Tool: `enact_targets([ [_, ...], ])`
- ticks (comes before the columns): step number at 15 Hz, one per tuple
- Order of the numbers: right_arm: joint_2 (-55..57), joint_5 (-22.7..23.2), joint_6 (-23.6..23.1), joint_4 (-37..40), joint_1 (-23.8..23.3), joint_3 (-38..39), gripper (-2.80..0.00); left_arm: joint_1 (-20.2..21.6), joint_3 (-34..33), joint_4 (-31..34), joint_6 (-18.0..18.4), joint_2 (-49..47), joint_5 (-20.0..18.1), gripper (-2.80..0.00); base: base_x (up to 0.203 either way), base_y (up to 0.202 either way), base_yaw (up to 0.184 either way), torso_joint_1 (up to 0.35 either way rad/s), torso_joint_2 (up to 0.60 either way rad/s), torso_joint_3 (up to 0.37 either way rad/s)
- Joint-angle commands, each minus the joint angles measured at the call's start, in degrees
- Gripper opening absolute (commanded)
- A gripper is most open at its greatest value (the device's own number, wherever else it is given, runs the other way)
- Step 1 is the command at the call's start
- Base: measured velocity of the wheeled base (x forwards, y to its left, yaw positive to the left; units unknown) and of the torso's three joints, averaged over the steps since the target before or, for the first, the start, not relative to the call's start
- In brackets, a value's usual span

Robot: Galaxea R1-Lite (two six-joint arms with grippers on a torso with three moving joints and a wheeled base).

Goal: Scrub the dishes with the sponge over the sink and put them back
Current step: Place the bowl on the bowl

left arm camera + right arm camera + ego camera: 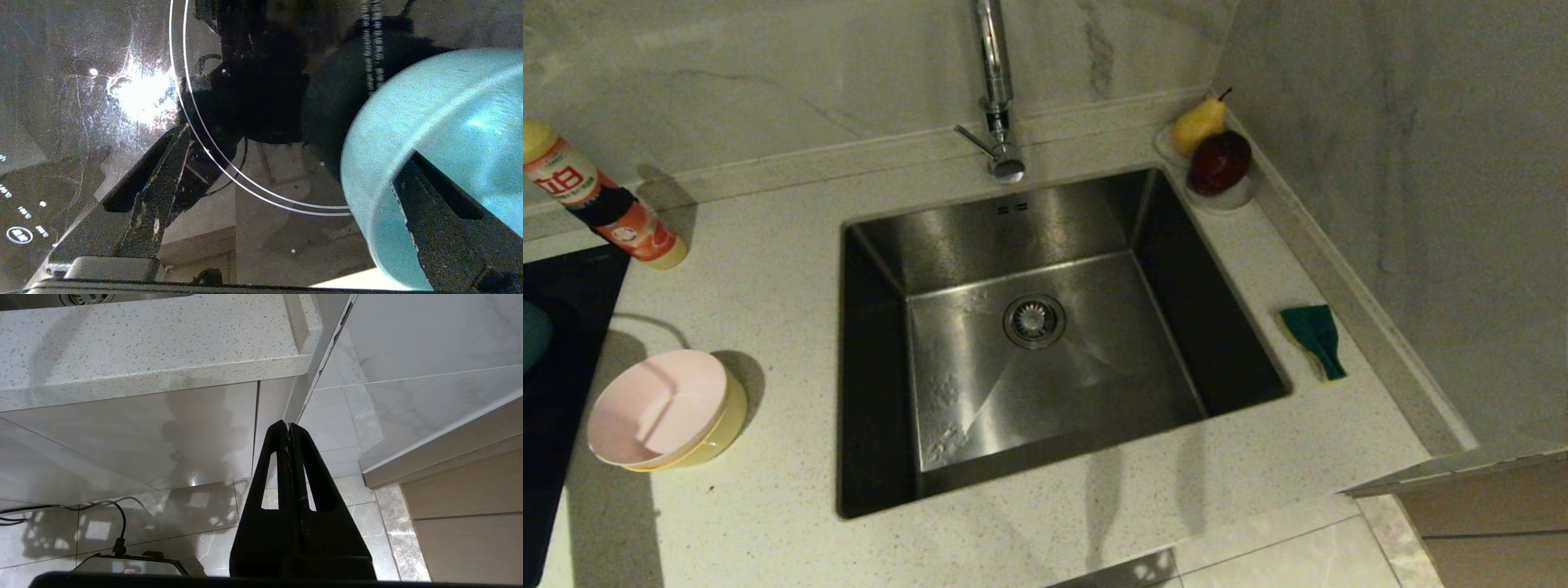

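Note:
A pale pink bowl [658,404] sits nested in a yellow bowl [723,425] on the counter left of the sink [1045,220]. The light blue bowl [449,106] rests on the black cooktop [81,163]; only its edge [533,336] shows at the far left of the head view. My left gripper [296,143] stands wide open over the cooktop. One finger [441,220] is over the blue bowl's inside and the other finger [159,196] is well clear of it. The sponge [1313,336] lies green face up on the counter right of the sink. My right gripper [289,425] is shut and empty, parked below the counter edge.
A chrome tap [995,82] stands behind the sink. A small white dish [1217,200] with a pear [1199,122] and a dark red apple [1218,162] sits in the back right corner. A detergent bottle [600,200] stands at the back left. Walls close the back and right.

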State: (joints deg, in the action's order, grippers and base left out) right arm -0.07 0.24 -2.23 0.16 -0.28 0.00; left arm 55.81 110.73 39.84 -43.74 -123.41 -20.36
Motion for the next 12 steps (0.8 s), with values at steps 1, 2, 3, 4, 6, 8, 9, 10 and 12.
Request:
enact_targets([
  [1,0.1,0.0,-0.1,0.0,-0.1,0.0,-2.8,0.0,0.0,0.2,-0.4,-0.6,-0.1,0.0,0.0,0.0,0.0,0.0,0.0,0.0],
  [2,0.1,0.0,-0.1,0.0,0.0,0.0,-2.8,0.0,0.0,0.2,-0.5,-0.6,-0.1,-2.21,0.0,0.0,0.0,0.0,0.0,0.0],
  [3,0.1,0.0,-0.1,0.0,0.0,0.0,-2.8,0.0,-0.1,0.2,-0.5,-0.6,-0.1,-2.8,0.0,0.0,0.0,0.0,0.0,0.0],
  [4,0.1,0.0,-0.1,0.0,0.0,0.0,-2.8,0.0,-0.1,0.3,-0.5,-0.6,-0.1,-2.8,0.0,0.0,0.0,0.0,0.0,0.0],
  [6,0.1,0.0,-0.1,0.0,0.0,0.0,-2.8,0.0,-0.1,0.3,-0.5,-0.6,-0.3,-2.8,0.0,0.0,0.0,0.0,0.0,0.0],
  [8,0.1,0.0,-0.1,0.0,0.0,0.0,-2.8,0.0,0.0,0.3,-0.5,-0.6,-0.4,-2.8,0.0,0.0,0.0,0.0,0.0,0.0],
  [9,0.1,0.0,-0.1,0.0,0.0,0.0,-2.8,0.0,-0.1,0.4,-0.5,-0.5,-0.4,-2.8,0.0,0.0,0.0,0.0,0.0,0.0],
  [10,0.1,0.0,-0.1,0.0,0.0,0.0,-2.8,0.0,-0.1,0.5,-0.5,-0.3,-0.5,-2.8,0.0,0.0,0.0,0.0,0.0,0.0],
  [12,0.1,0.0,-0.1,0.0,0.0,0.0,-2.8,0.0,0.0,0.4,-0.5,0.3,-0.5,-2.8,0.0,0.0,0.0,0.0,0.0,0.0],
])
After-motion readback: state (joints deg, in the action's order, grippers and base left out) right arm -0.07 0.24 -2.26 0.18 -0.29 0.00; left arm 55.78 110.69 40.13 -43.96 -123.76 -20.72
